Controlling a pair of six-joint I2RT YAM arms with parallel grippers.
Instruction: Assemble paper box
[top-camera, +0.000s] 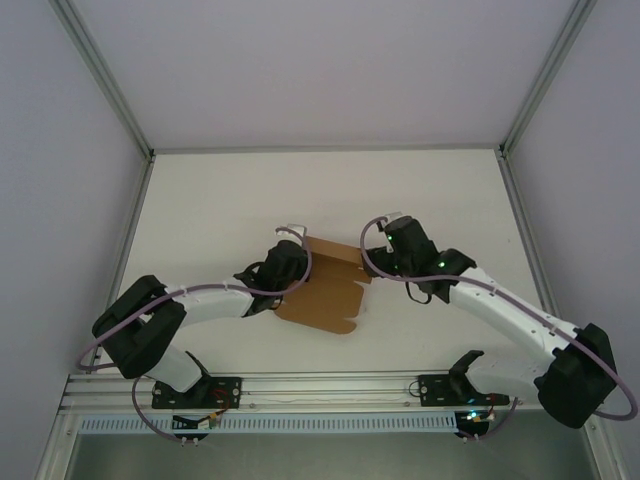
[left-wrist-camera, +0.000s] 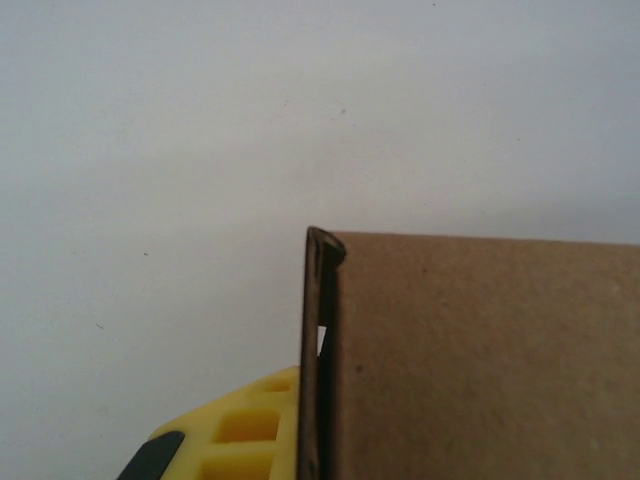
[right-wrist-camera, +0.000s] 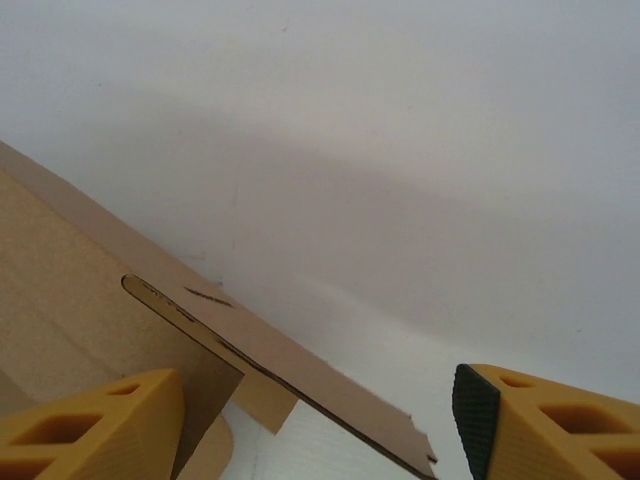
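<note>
Two-handed: left end effector (top-camera: 303, 262) is pinching a folded edge of the light-looking, creasable paper box (top-camera: 325, 295); right end effector (right-wrist-camera: 325, 405) is gaping open.

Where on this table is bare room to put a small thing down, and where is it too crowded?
Bare: the far half of the table, beyond the paper box; the near strip between box and base rail. Crowded: the middle, where both arms meet the box.
</note>
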